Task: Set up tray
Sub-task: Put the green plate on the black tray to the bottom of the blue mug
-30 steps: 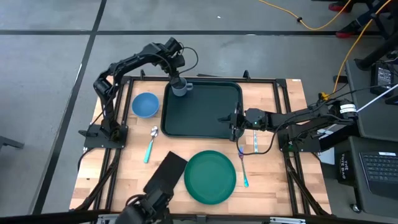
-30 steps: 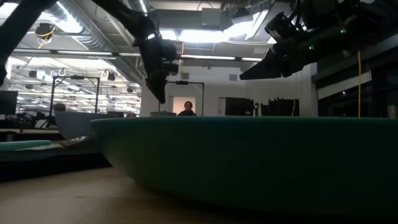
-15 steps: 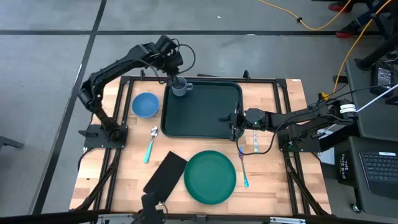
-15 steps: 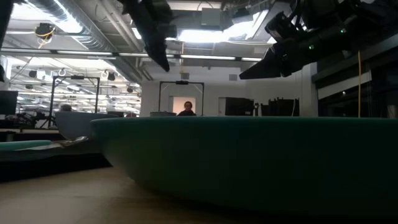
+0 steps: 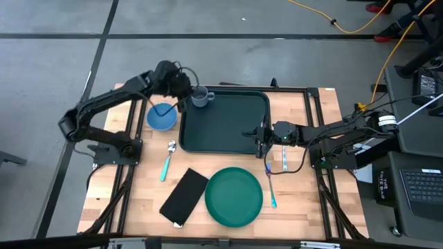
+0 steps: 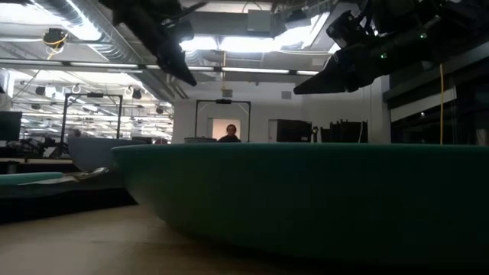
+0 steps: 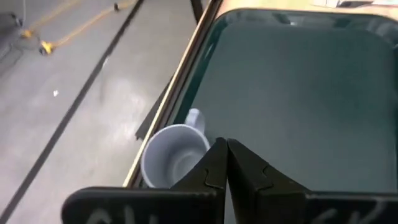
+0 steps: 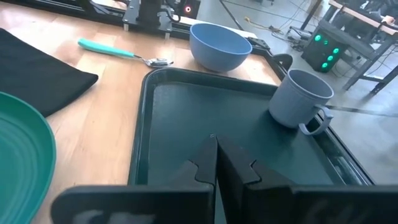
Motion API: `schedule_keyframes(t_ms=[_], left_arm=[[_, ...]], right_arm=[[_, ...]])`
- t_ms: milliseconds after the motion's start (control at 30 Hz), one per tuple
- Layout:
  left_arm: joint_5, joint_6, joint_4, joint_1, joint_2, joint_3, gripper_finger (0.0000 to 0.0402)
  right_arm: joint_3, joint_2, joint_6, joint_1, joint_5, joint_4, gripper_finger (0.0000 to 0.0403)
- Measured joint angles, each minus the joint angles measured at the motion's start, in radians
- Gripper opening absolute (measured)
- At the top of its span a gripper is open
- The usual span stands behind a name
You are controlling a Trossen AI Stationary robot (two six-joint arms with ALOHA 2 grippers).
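The dark green tray [image 5: 228, 128] lies at the table's far middle. A grey-blue mug [image 5: 201, 97] stands upright on its base in the tray's far left corner, also seen as the mug [image 7: 173, 155] and the mug [image 8: 300, 98]. My left gripper [image 7: 227, 163] hangs shut just left of the mug and above it [image 5: 185, 88], touching nothing. My right gripper [image 8: 216, 155] is shut with nothing in it and hovers over the tray's right edge [image 5: 261, 138], pointing toward the table's left.
A blue bowl [image 5: 162, 116] and a teal-handled spoon [image 5: 167, 159] lie left of the tray. A round green plate [image 5: 234, 196] and a flat black rectangle [image 5: 184, 196] sit near the front edge. More teal cutlery [image 5: 271, 187] lies right of the plate.
My left gripper has risen from the mug and drawn back toward the table's left edge, its fingers closing together as the arm folded back. The mug has stayed upright in the tray's far left corner.
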Motion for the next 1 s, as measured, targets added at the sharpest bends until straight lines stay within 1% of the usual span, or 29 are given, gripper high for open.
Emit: schedule_keyframes(t_ms=[133,300,433,567,700,800,867,1000], left_arm=[[0.001,-0.037,0.130,-0.039,-0.101,-0.146,0.0001],[0.010,-0.024,0.315,-0.092,-0.193,-0.313,0.0003],[0.018,-0.040,0.429,-0.124,-0.235,-0.427,0.0001],[0.022,-0.067,0.542,-0.156,-0.250,-0.520,0.0002],[0.036,-0.077,0.642,-0.194,-0.250,-0.583,0.0002],[0.099,-0.089,0.712,-0.225,-0.250,-0.613,0.0001],[0.136,-0.099,0.723,-0.245,-0.250,-0.614,0.0003],[0.122,-0.129,0.726,-0.301,-0.250,-0.614,0.0001]], right_arm=[[0.000,0.000,-0.001,0.000,0.000,0.000,0.0010],[0.000,0.000,-0.004,0.000,0.000,0.000,0.0010],[0.000,0.000,-0.004,0.000,0.000,0.000,0.0010],[0.000,0.000,-0.005,0.000,0.000,0.000,0.0010],[0.000,0.000,-0.006,-0.001,0.000,0.000,0.0010],[0.000,0.000,-0.007,-0.001,0.000,0.000,0.0010],[0.000,0.000,0.003,-0.001,0.000,0.000,0.0010],[0.000,0.000,0.015,-0.001,0.000,0.018,0.0010]])
